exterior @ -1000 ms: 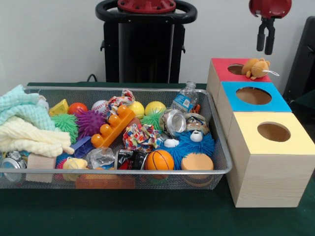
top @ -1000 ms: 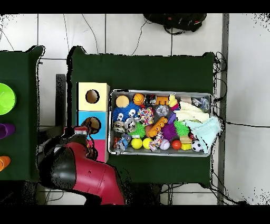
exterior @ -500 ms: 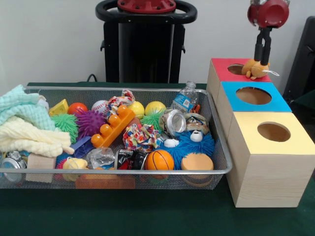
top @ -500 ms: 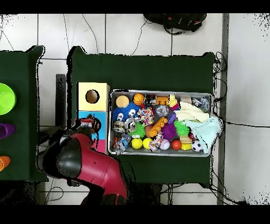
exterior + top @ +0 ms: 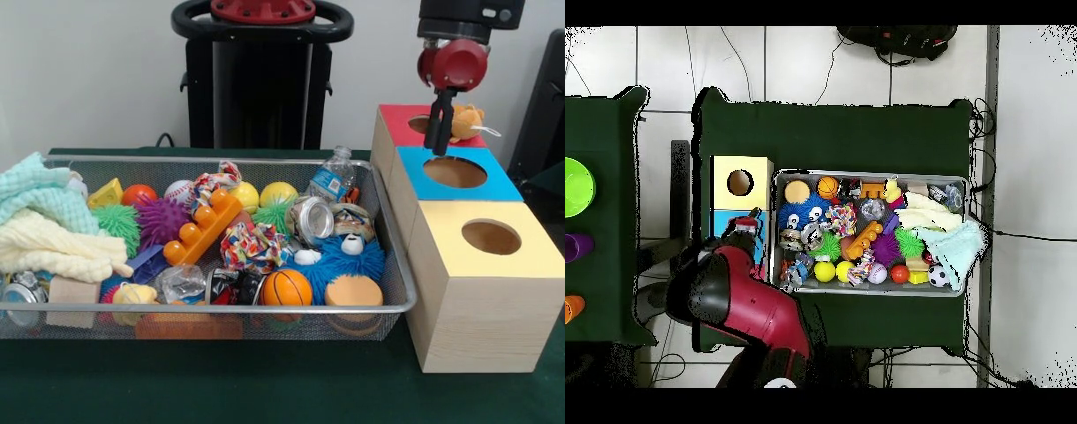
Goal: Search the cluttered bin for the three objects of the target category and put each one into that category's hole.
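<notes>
Item: orange plush toy (image 5: 465, 122), lying half across the red box's hole (image 5: 422, 124) at the row's far end, not dropped through; you would judge it snagged on the rim. Gripper (image 5: 438, 137) beside it, fingers together, holding nothing. Bin (image 5: 402, 291): water bottle (image 5: 332, 179), label unreadable

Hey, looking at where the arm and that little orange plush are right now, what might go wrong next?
1. The orange plush toy sits on the red box at the hole's edge, not inside; it may stay perched there.
2. The end effector hangs low beside the plush, above the blue box; a sideways move might knock the toy off.
3. The wire bin sits very close to the boxes, so a low swing towards it may hit its rim.
</notes>
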You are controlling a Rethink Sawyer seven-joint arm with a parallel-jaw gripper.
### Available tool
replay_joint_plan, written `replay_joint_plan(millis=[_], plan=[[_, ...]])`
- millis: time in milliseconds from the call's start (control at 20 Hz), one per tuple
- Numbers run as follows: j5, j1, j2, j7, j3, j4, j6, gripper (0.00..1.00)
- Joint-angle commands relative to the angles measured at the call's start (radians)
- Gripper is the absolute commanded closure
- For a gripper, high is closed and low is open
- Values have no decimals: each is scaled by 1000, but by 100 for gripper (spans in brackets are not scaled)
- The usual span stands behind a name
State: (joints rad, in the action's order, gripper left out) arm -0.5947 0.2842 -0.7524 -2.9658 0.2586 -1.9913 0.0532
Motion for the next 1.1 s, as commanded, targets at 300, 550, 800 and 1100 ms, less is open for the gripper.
replay_joint_plan(millis=[300,550,800,1100], plan=[[-87,65,89,-189,-54,7,9,0],[-26,198,85,-159,138,118,294,0],[140,312,47,-121,339,251,628,0],[170,314,48,-138,359,281,652,0]])
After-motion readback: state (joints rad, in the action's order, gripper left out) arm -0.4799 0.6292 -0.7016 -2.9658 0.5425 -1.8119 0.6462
